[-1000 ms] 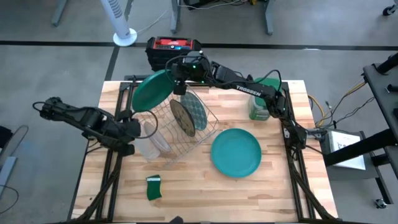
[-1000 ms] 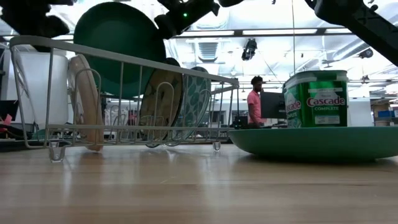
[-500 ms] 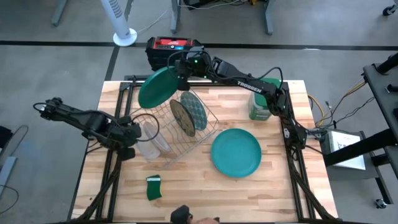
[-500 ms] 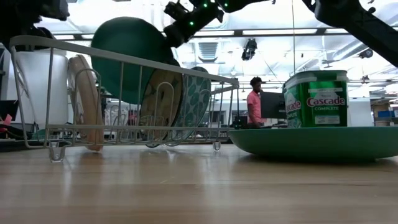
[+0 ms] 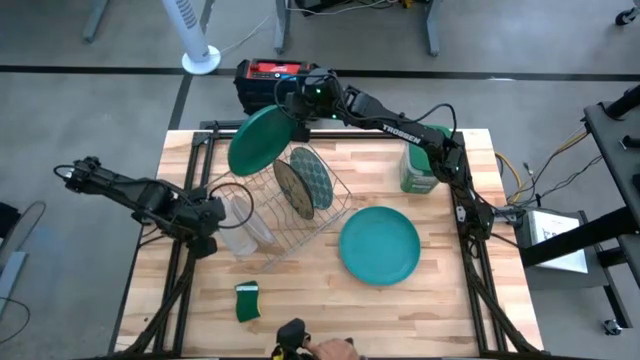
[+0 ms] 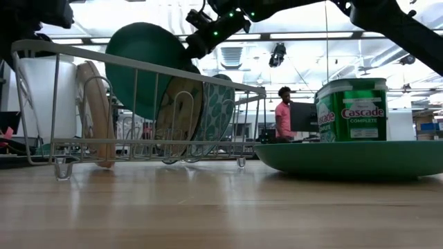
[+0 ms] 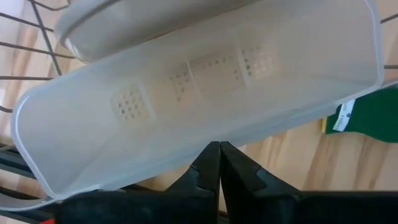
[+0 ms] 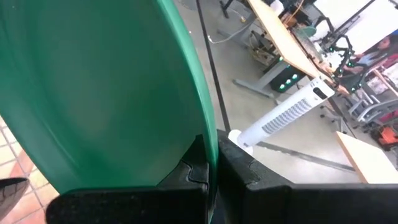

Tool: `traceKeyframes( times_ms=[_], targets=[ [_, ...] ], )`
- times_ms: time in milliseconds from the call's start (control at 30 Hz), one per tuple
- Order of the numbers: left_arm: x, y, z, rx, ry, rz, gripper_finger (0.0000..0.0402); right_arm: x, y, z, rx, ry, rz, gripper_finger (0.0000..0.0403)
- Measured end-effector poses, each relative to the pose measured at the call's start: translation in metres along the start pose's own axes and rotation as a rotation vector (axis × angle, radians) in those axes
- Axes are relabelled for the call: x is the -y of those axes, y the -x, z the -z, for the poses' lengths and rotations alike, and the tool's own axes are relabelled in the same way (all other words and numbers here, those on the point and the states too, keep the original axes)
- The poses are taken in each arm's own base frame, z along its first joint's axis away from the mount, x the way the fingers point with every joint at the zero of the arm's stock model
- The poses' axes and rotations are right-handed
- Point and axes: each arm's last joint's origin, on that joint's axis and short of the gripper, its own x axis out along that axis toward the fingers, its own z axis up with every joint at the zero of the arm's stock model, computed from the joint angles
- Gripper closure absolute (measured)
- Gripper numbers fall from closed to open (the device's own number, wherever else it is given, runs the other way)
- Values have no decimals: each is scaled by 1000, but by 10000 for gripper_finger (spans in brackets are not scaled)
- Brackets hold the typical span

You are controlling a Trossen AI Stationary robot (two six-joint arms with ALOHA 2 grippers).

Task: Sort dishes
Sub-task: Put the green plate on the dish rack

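A: Right pincer (image 5: 296,118)?
B: Clamped on the rim of the dark green plate (image 5: 258,141), held tilted in the air over the far end of the wire rack (image 5: 335,203).

A: Left pincer (image 5: 207,215)?
B: Fingers closed together, holding nothing, just beside the clear plastic bin (image 5: 240,226) at the rack's left end.

A: Other dishes?
B: The teal plate (image 5: 379,244) lies flat on the desk (image 5: 330,305), right of the rack. The patterned glassy plate (image 5: 316,179) stands on edge in the rack, with a darker plate (image 5: 291,188) just beside it. A whitish plate (image 6: 93,111) stands on edge near the bin.

A: Anything else?
B: A green detergent tub (image 5: 419,172) near the right edge, a small green sponge (image 5: 247,301) at the front
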Motion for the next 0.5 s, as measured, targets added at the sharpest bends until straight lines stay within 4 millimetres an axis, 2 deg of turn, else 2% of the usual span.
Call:
traceKeyframes(
  times_ms=[133, 500],
  targets=[
    [-2, -2, 0, 22, -14, -44, 401, -3, -3, 5, -13, 1, -9, 401],
    [-13, -3, 0, 142, -99, -359, 401, -8, -5, 16, -131, -19, -2, 401]
  ],
)
